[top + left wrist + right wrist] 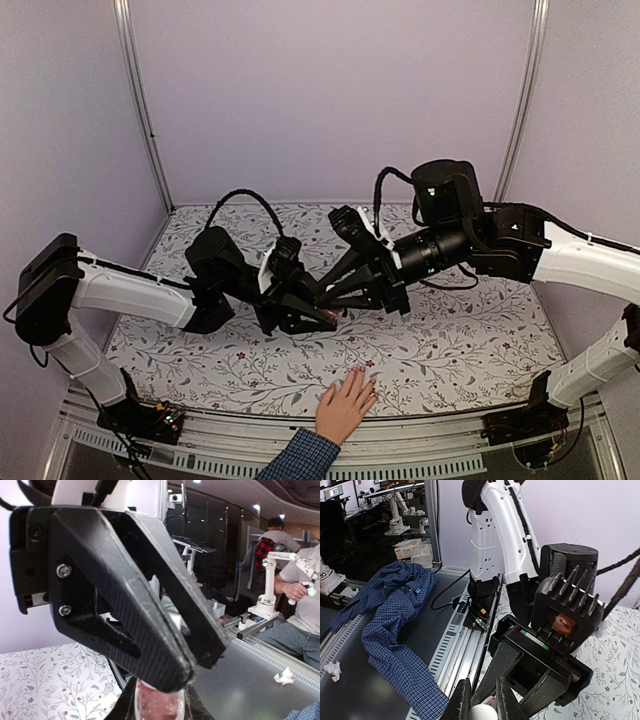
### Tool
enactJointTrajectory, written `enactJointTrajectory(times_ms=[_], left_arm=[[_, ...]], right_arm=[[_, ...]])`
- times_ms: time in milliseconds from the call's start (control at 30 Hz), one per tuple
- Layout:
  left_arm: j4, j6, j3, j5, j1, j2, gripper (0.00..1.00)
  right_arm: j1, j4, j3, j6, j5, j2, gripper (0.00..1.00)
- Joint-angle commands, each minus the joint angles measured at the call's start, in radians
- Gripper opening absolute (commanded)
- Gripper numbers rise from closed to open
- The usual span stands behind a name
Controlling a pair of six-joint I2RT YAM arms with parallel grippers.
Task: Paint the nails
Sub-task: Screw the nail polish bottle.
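The left gripper point(197, 672) clamps the pink bottle point(157, 705) and the right gripper point(482, 704) is pinched tight on its white cap point(483, 714), above the middle of the tabletop point(450, 350). A crooked twist could slip the cap or spill polish. The nails point(362, 374) lie on the hand point(345, 405) at the near edge, and the path to them looks open.

Top view's evenly lit, hardly any shadows, but fisheye bends the frame posts point(140, 100) near the edges. Left wrist shot has ceiling lights point(256, 507) glaring upper right and a blurry bottom; right wrist's left side is dim.
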Motion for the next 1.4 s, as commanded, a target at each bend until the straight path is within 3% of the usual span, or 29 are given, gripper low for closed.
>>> enactJointTrajectory(times_ms=[0, 567, 800, 867, 933, 1033, 1100, 1267, 1367], left_arm=[[-0.036, 0.071, -0.021, -0.303, 0.047, -0.082, 0.00], [-0.060, 0.229, -0.106, -0.954, -0.009, -0.152, 0.00], [-0.158, 0.202, -0.067, -1.046, -0.010, -0.131, 0.00], [-0.164, 0.199, -0.074, -1.055, -0.008, -0.135, 0.00], [-0.167, 0.186, -0.077, -1.024, 0.001, -0.140, 0.00], [-0.155, 0.162, -0.085, -0.898, 0.025, -0.141, 0.00], [-0.137, 0.148, -0.088, -0.783, 0.040, -0.141, 0.00], [-0.095, 0.090, -0.065, -0.452, 0.069, -0.109, 0.00], [-0.007, 0.021, -0.063, -0.318, 0.080, -0.081, 0.00]], right_arm=[[0.022, -0.027, 0.005, 0.072, 0.038, 0.028, 0.00], [0.023, 0.110, -0.029, 0.302, 0.379, 0.058, 0.00], [0.021, 0.122, -0.036, 0.362, 0.542, 0.053, 0.00], [0.022, 0.134, -0.046, 0.367, 0.560, 0.036, 0.08], [0.022, 0.145, -0.056, 0.366, 0.552, 0.023, 0.22], [0.022, 0.153, -0.064, 0.352, 0.522, 0.007, 0.53], [0.019, 0.161, -0.072, 0.345, 0.498, -0.016, 0.65], [0.010, 0.171, -0.105, 0.257, 0.415, -0.093, 0.79], [0.000, 0.157, -0.114, 0.209, 0.365, -0.132, 0.80]])
